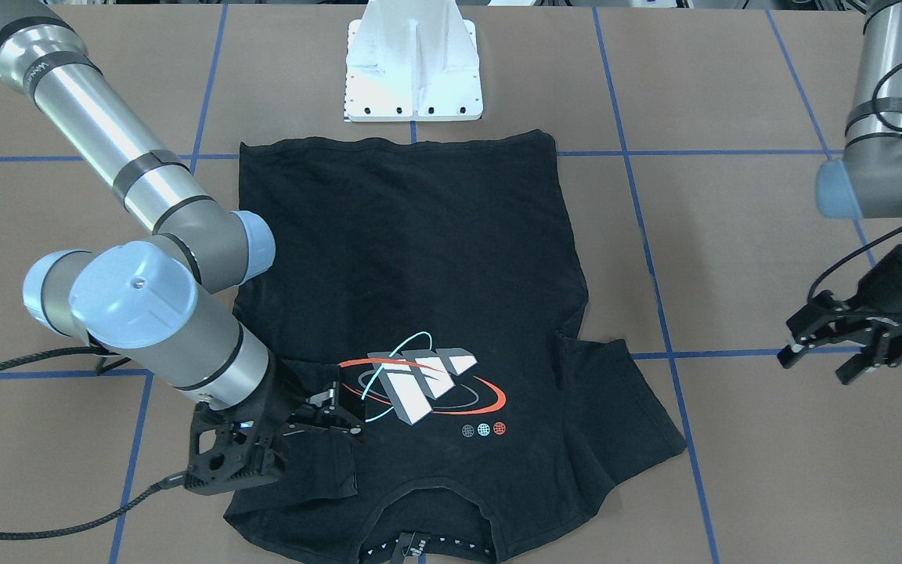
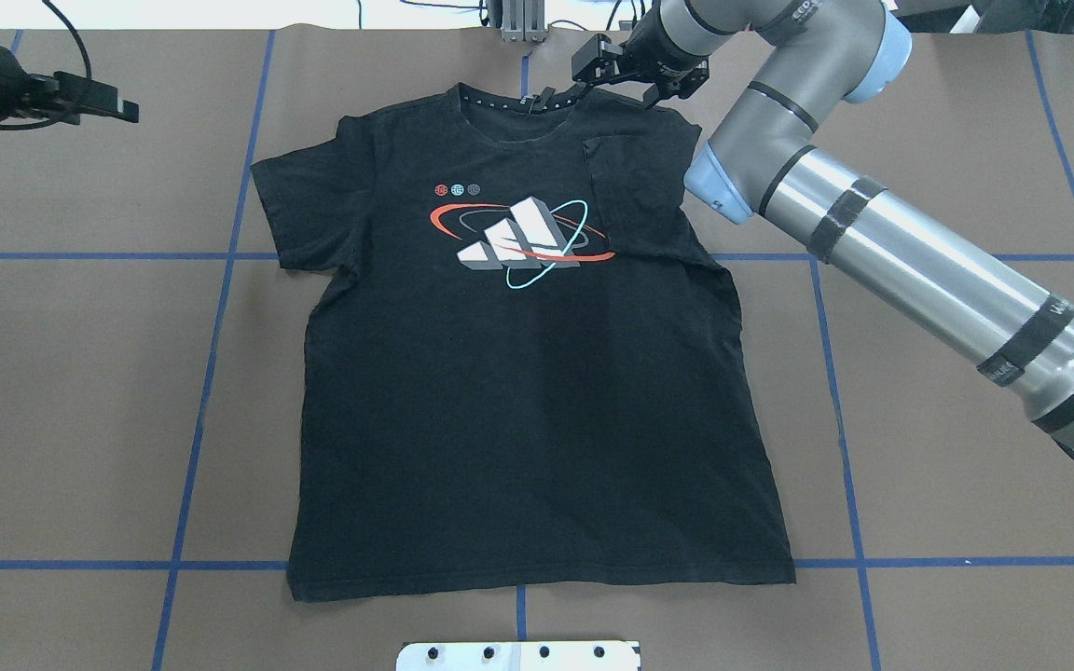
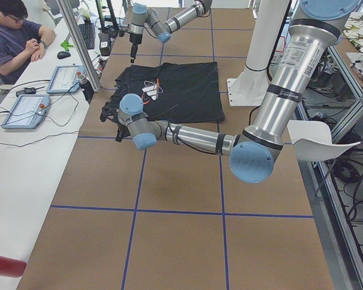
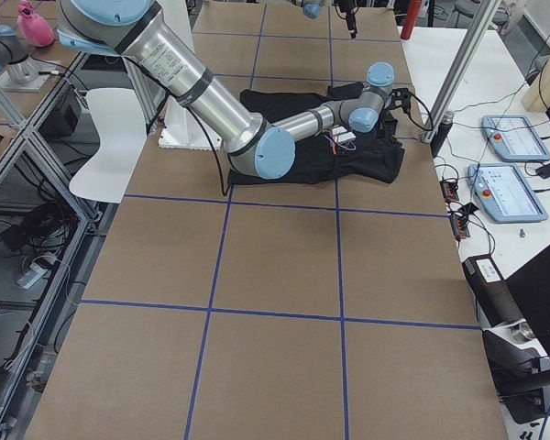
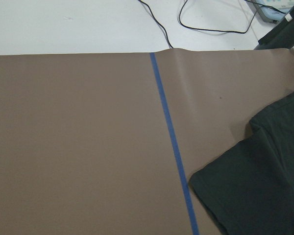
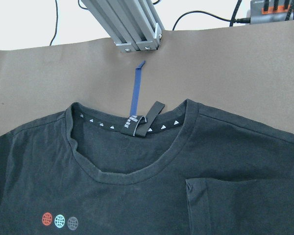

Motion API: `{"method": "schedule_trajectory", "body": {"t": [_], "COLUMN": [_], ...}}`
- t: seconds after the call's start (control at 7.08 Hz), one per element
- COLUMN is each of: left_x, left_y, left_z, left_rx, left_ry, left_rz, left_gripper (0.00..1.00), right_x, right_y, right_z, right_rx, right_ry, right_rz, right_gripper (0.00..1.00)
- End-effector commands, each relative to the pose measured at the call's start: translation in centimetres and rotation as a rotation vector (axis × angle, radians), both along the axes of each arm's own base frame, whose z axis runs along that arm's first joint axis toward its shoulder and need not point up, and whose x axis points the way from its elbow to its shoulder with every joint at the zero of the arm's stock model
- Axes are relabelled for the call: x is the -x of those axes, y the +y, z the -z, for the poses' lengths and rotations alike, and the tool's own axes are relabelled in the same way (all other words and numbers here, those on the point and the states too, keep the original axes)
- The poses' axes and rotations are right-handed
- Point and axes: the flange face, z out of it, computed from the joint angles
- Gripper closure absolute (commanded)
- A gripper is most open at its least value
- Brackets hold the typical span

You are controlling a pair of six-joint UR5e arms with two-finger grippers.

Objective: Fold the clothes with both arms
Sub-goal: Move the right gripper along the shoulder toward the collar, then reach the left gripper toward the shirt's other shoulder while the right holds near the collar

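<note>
I have the black T-shirt (image 2: 537, 401) lying flat and front-up on the brown table (image 2: 80, 419). Its hem is near the white base (image 1: 413, 70) and its collar (image 2: 518, 101) is at the far side. The logo (image 2: 523, 233) faces up. The right sleeve (image 2: 635, 200) is folded inward across the chest, its edge reaching the logo's rings (the left sleeve (image 2: 290, 210) lies spread out flat). My right gripper (image 1: 344, 409) hovers well above that folded sleeve by the right shoulder, with the jaws spread and nothing pinched between them. It does not touch the cloth. The left gripper (image 1: 819, 366) hangs over bare table well off to the shirt's left, toward the far side, parted and empty. The left wrist camera shows only the left sleeve's tip beside a blue tape line (image 5: 169, 132).
</note>
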Motion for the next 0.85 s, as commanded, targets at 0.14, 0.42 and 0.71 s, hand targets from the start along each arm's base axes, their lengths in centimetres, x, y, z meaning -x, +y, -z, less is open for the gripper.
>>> {"method": "schedule_trajectory", "body": {"t": [0.14, 0.42, 0.71], "left_x": [-10.9, -15.3, -16.5], "left_y": [-2.7, -3.5, -3.3], "left_z": [1.7, -0.9, -1.8], "left_rx": [0.004, -0.031, -0.020], "left_ry": [-0.028, -0.063, -0.079], "left_rz": [0.099, 0.156, 0.152], "left_gripper": [0.00, 0.00, 0.01], "right_x": [-1.7, -1.5, -1.6], "right_y": [0.7, 0.9, 0.8], "right_z": [-1.1, -0.8, -0.9], "right_rx": [-0.004, -0.006, -0.006], "right_ry": [-0.010, -0.010, -0.009], "right_rz": [-0.008, -0.008, -0.011], "right_gripper": [0.00, 0.00, 0.00]}}
